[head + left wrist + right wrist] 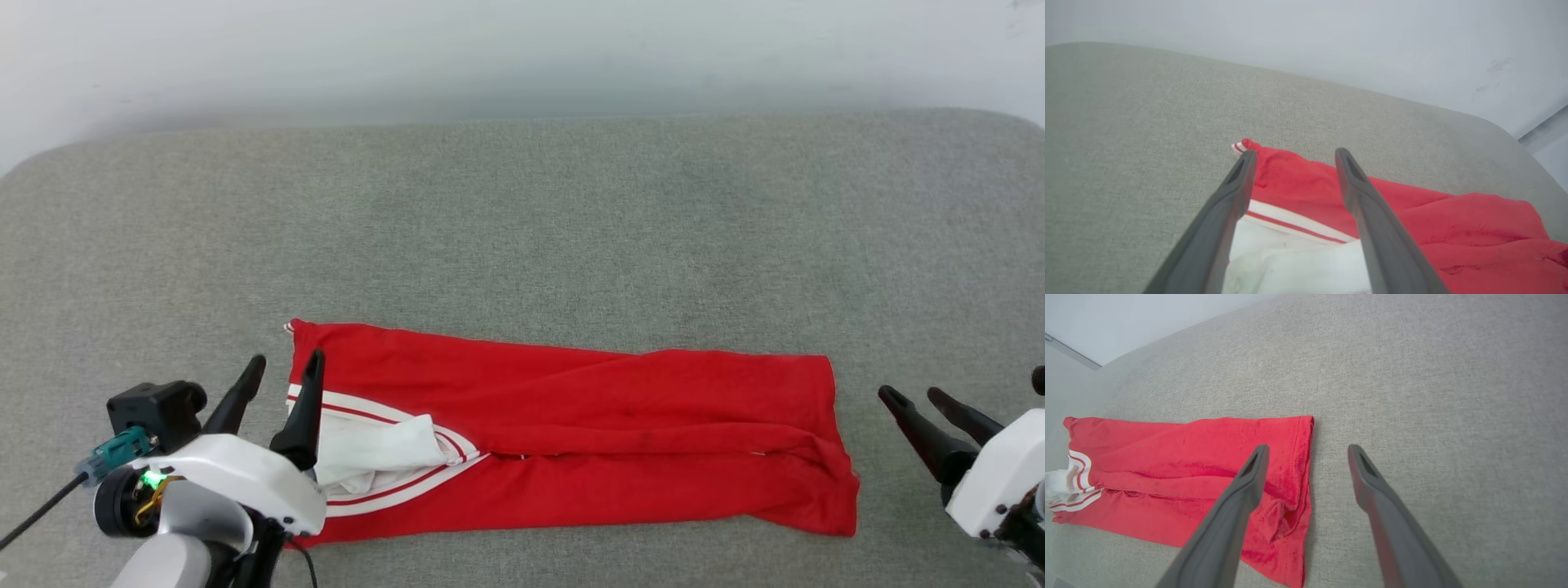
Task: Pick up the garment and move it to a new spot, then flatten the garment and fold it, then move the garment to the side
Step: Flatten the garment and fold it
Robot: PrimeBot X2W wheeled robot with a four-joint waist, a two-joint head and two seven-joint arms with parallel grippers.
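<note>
Left gripper point(286, 359), foreground: fingers spread apart, gripping nothing, over the collar end of the garment point(612, 425). The garment, folded into a long red band with white striped trim showing at its left end, lies flat on the grey cushion point(522, 229). Right gripper point(910, 394): fingers likewise spread and empty, just beside the hem end.

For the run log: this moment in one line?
red jersey shirt with white sleeves: folded strip on grey fabric surface | left gripper: open, at striped-trim end | right gripper: open, beside hem end
</note>
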